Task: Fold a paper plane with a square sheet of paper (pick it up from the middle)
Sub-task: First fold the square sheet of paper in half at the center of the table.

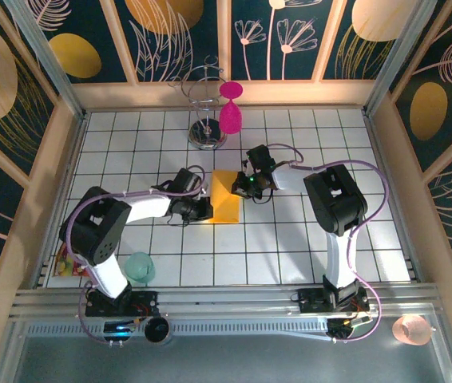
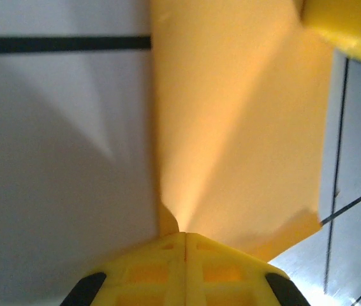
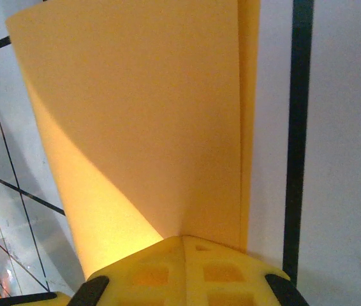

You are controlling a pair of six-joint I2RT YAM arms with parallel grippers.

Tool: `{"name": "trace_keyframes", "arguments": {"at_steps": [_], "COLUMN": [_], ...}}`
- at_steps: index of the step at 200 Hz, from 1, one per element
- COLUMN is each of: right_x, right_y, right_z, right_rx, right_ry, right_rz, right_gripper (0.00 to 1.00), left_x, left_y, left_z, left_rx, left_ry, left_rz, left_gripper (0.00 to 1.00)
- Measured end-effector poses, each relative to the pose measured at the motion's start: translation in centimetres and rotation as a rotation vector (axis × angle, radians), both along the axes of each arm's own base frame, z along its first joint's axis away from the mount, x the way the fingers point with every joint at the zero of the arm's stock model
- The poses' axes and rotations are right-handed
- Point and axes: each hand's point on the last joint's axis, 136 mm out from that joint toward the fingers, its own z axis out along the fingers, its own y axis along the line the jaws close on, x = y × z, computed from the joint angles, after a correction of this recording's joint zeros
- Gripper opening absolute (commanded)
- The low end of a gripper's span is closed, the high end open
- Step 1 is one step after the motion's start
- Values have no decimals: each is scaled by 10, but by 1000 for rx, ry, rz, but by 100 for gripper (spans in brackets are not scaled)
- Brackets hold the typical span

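1. The orange-yellow sheet of paper (image 1: 226, 197) is in the middle of the white tiled surface (image 1: 290, 239), right between the two arms.
2. The left pincer (image 1: 206, 209) comes in from the left, at the sheet's near-left edge. In the left wrist view its yellow fingers (image 2: 161, 261) are pressed tight together against the paper's edge (image 2: 231, 127), but the left pincer (image 2: 184, 234) has no grip on the sheet.
3. The right pincer (image 1: 243, 187) is on the opposite side, at the right edge a bit further back. Its wrist camera shows much the same: the right pincer (image 3: 184, 238) is clamped closed with the paper (image 3: 142, 115) running straight into its tips.
4. The sheet looks doubled over. In the right wrist view a second layer peeks out along one edge.
5. Can't really tell if it's lying flat on the tiles or lifted a little.
6. Other stuff around:
   - A magenta goblet (image 1: 231, 114) hangs on a wire stand (image 1: 207, 132) at the back, well apart from the paper.
   - A teal cup (image 1: 140, 266) sits near the left arm's base.
   - A snack packet (image 1: 65, 263) is at the left edge.
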Motion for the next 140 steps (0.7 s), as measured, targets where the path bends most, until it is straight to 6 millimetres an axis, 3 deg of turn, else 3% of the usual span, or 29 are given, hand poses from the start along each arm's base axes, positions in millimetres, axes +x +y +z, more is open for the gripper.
{"name": "trace_keyframes", "arguments": {"at_steps": [47, 90, 116, 140], "right_x": [0, 0, 0, 0], "right_y": [0, 0, 0, 0], "right_z": [0, 0, 0, 0], "right_rx": [0, 4, 4, 5], "right_ry": [0, -5, -5, -6], "right_rz": [0, 0, 0, 0], "right_gripper": [0, 0, 0, 0], "left_x": [-16, 12, 23, 18], "left_y": [20, -11, -31, -30], "left_z": [11, 39, 27, 7], "left_rx": [87, -27, -32, -5], "left_ry": [22, -49, -46, -4], "left_rz": [-1, 22, -2, -9], "left_gripper": [6, 6, 6, 6]}}
